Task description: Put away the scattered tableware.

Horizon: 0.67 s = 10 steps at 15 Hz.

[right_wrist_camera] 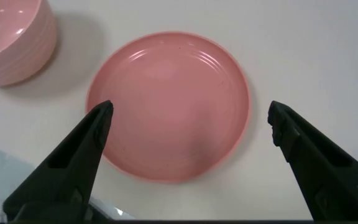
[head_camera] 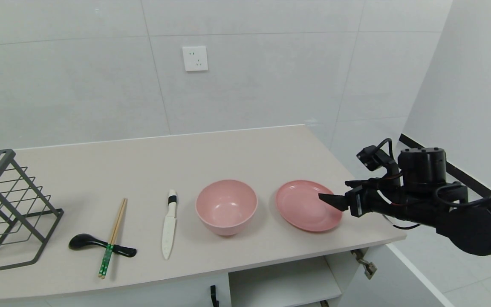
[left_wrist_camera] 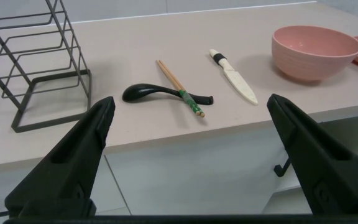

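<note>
Hanging spread wide open, the right gripper (head_camera: 333, 190) is placed nearest the plate (head_camera: 307, 211), which is set flat near the counter's (head_camera: 245, 153) front right corner, just to that gripper's left. The left gripper (left_wrist_camera: 189, 102) is held open too.

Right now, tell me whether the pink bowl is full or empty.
Empty: the pink bowl stands upright, its bare inside showing.

Head cam: I look forward and down over the whole counter (head_camera: 237, 149), from well back | left wrist cam: low, off the front edge, facing across the top toward the wall (head_camera: 271, 76) | right wrist cam: close, straight down on the plate (right_wrist_camera: 169, 106) | shared: all three catch the bowl (head_camera: 226, 207) and plate.
</note>
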Motion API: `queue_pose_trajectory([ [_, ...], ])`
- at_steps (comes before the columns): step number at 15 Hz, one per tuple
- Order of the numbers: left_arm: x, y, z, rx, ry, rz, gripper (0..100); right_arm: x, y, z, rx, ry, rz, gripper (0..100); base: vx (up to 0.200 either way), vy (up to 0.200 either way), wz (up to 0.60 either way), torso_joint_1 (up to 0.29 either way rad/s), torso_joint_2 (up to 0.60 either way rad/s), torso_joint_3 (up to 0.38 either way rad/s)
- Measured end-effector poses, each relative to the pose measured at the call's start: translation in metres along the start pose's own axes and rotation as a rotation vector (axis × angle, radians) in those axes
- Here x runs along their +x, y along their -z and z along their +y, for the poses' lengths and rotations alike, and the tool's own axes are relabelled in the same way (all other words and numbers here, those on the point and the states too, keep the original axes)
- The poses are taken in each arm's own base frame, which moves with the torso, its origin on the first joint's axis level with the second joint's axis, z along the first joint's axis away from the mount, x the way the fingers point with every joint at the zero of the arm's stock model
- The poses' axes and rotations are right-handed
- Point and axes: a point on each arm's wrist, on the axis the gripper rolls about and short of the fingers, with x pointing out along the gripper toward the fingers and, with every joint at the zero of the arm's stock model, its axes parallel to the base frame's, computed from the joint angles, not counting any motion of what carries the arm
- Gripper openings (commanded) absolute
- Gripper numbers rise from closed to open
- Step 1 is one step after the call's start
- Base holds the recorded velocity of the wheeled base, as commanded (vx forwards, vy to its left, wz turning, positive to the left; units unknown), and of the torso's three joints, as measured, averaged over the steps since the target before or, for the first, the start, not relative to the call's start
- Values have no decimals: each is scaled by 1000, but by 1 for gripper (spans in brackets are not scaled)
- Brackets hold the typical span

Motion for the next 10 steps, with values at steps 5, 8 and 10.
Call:
queue_pose_trajectory([
  [5,0,0,0,0,0,0,100,23,13,-15,36,47,42,100,0,0,0,0,0,0],
  [8,0,0,0,0,0,0,100,37,21,-22,33,94,18,100,0,0,0,0,0,0],
  [10,0,0,0,0,0,0,100,44,29,-24,39,92,40,100,0,0,0,0,0,0],
])
